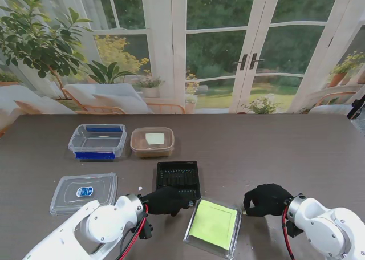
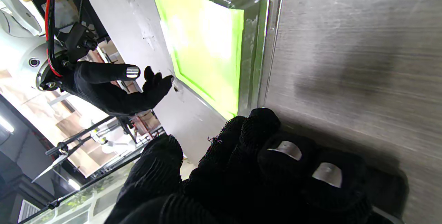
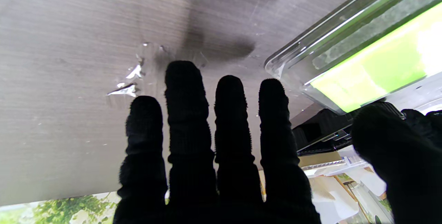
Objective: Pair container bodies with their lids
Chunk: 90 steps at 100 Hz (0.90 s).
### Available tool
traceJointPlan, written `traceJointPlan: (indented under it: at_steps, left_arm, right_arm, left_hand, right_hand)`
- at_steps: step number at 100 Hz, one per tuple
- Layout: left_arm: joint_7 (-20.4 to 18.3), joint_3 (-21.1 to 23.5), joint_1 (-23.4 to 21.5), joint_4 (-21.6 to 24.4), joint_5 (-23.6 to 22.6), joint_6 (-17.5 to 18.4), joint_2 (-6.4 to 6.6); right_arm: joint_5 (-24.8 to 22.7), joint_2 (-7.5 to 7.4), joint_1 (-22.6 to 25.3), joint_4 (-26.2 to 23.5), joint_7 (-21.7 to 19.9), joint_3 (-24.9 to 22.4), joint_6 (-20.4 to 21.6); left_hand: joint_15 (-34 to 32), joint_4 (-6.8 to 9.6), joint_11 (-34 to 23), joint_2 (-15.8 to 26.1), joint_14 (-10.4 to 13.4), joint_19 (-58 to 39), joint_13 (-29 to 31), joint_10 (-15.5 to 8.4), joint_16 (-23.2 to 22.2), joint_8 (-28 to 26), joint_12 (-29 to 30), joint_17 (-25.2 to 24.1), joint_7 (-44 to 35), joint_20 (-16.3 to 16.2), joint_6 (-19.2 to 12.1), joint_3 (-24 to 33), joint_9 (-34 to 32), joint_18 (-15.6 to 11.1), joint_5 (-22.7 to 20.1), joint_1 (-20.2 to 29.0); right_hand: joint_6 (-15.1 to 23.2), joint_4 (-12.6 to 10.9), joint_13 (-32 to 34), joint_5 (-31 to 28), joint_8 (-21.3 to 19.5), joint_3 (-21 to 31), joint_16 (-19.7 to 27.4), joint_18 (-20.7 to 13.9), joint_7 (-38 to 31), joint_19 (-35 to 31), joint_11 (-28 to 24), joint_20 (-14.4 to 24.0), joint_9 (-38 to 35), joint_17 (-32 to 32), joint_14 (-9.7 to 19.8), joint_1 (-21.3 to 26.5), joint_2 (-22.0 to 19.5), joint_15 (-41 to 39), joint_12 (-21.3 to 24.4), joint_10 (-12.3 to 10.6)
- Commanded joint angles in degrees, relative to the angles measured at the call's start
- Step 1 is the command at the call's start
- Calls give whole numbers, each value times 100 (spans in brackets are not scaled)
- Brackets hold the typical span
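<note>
I've got the green-bottomed clear container (image 1: pixel 214 227) nearest me on the worktop, left hand (image 1: pixel 167 200) curled loosely at its left corner holding nothing, right hand (image 1: pixel 267 199) spread empty off its right edge, probably bracketing it for a two-sided lift.

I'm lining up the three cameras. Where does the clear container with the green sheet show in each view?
Stand view: green-sheet container, near edge, between the two hands.
Left wrist, beyond the fingers.
Right wrist, beside the fingers.
Shared landmark: the black tray; hidden in the left wrist view.
</note>
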<state>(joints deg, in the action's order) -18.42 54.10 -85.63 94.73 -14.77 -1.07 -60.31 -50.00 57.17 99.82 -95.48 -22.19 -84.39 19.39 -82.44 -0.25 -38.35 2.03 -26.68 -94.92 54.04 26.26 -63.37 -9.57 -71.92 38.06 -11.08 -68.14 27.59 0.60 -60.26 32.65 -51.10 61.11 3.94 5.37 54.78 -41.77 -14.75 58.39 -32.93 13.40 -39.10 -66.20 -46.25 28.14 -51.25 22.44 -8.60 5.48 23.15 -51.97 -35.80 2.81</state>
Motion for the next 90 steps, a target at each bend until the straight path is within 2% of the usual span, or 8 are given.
traceJointPlan:
  at_steps: [1,5,39,67,73,82,85,90]
  left_arm:
    - [-80,-66,41,-95,50,-28,-74]
    - [-57,-122,82,-152,102,-32,-89]
    - [53,-580,519,-636,420,6,-201]
    - [-205,-810,813,-692,449,-198,-168]
    - [-312,-896,903,-688,434,-266,-145]
    - [-449,-1025,1038,-688,427,-356,-118]
    - [-477,-1064,1077,-689,418,-385,-113]
    - [-508,-1121,1130,-689,408,-434,-109]
  right_arm:
    - [-1,7,49,2,-107,56,-10]
    - [0,7,45,10,-105,74,-9]
    - [80,7,46,52,-82,180,4]
    - [184,-2,99,-3,-170,153,15]
    - [203,-6,104,-19,-206,147,22]
    - [221,-9,102,-29,-223,151,29]
    - [232,-9,100,-31,-227,154,28]
    - [249,-9,97,-33,-233,161,30]
  left_hand:
    - [-582,-39,-209,399,172,-309,240,326,-71,41,-177,229,-52,61,233,-139,-242,-117,-137,209]
    - [-611,-44,-232,407,178,-323,273,255,-65,40,-192,262,-72,65,234,-142,-260,-99,-161,216]
    - [-876,-74,-505,418,210,-425,559,214,-2,19,-359,496,-217,147,239,-159,-556,22,-358,272]
    - [-1021,-76,-654,462,288,-512,800,130,108,27,-435,729,-232,289,357,-160,-739,101,-377,270]
    - [-1123,-79,-746,480,371,-652,903,69,259,20,-442,861,-270,525,369,-163,-814,68,-401,257]
    - [-1188,-85,-862,503,479,-749,1055,-40,315,9,-466,1060,-304,649,401,-169,-927,39,-442,250]
    - [-1230,-86,-903,510,515,-864,1092,-64,410,-5,-456,1104,-342,883,413,-168,-952,0,-451,238]
    - [-1243,-87,-938,512,529,-894,1146,-98,428,-8,-460,1172,-355,936,427,-170,-1000,7,-470,238]
  right_hand:
    - [56,-111,156,-49,47,-233,-61,114,8,-258,-90,92,-107,-15,54,-194,-126,-114,-109,83]
    - [48,-110,152,-33,48,-237,-58,110,13,-259,-79,92,-93,-14,77,-200,-125,-108,-111,78]
    - [50,-115,165,9,45,-231,-56,106,8,-270,-45,90,-104,-13,57,-188,-137,-115,-130,86]
    - [39,-117,172,33,42,-223,-59,114,-2,-275,-39,88,-104,-14,15,-179,-140,-127,-136,96]
    - [34,-116,169,40,44,-225,-59,112,-2,-278,-38,88,-97,-10,31,-185,-146,-128,-138,89]
    - [22,-116,175,58,44,-225,-58,115,-2,-280,-37,87,-95,-9,53,-184,-152,-129,-138,88]
    - [16,-117,175,62,44,-222,-58,113,-6,-279,-37,86,-96,-11,37,-179,-147,-131,-138,102]
    - [1,-117,172,65,42,-218,-58,114,-12,-279,-35,86,-95,-11,39,-178,-146,-130,-137,98]
